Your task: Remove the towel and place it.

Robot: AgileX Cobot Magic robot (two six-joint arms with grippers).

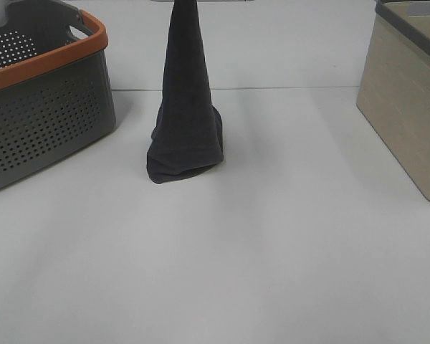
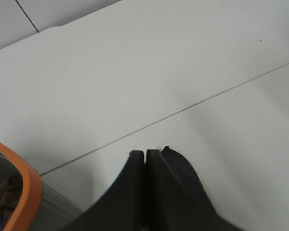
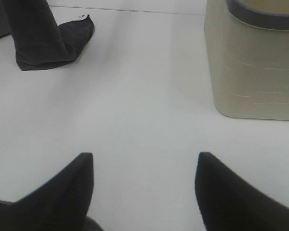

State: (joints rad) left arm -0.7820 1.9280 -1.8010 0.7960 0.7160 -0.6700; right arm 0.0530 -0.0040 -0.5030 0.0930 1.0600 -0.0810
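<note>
Closed tight, my left gripper [image 2: 145, 154] is pinching the one towel [image 1: 185, 107], which is hanging straight down beneath it, long axis upright, its lower end bunching on the table [image 1: 272, 251] between one grey basket [image 1: 43, 122] and one beige bin [image 1: 408, 107]. My right gripper [image 3: 144, 161] is hovering wide open, empty, well apart.

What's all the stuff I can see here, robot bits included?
towel: one, dark grey, centre, hanging from above with its lower end bunched on the table
basket: one, grey with holes and an orange rim, on the left in the high view
bin: one, beige with a grey rim, on the right
table: one, white, under everything
left gripper: one, black, shut on the towel
right gripper: one, black, open and empty, over bare table near the bin
</note>
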